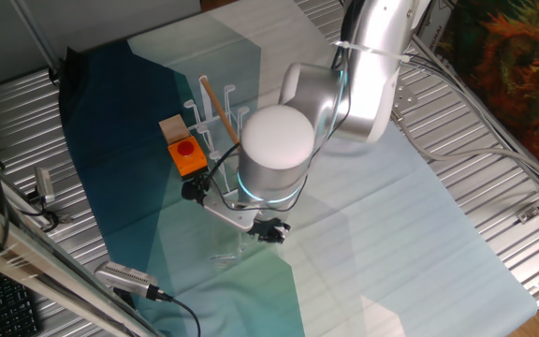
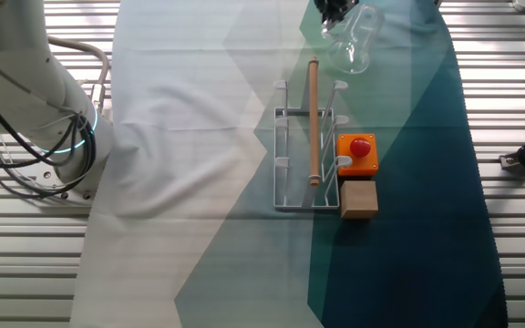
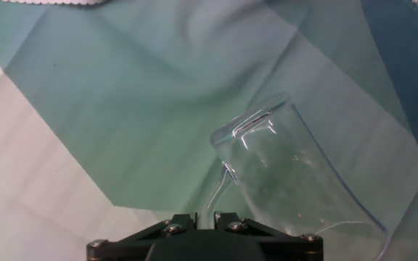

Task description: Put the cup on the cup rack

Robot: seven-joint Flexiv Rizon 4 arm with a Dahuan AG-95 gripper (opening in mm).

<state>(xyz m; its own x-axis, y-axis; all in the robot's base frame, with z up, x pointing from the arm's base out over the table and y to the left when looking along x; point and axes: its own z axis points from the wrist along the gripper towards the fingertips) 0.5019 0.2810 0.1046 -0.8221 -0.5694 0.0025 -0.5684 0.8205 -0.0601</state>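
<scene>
Gripper [image 2: 334, 11] at the far end of the cloth, closed on the handle of the cup [image 2: 354, 44], as far as the hand view shows. Cup tilted on its side and held apart from the cup rack [image 2: 306, 146], which stands on the counter [image 2: 35, 264] just beside the orange box [image 2: 356, 155] and a small wooden block [image 2: 358, 199].

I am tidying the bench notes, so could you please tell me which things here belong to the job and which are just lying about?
Belong to the job:
- cup
- cup rack, with its wooden handle
- claw

Just lying about:
- orange box with red button
- small brown block
</scene>
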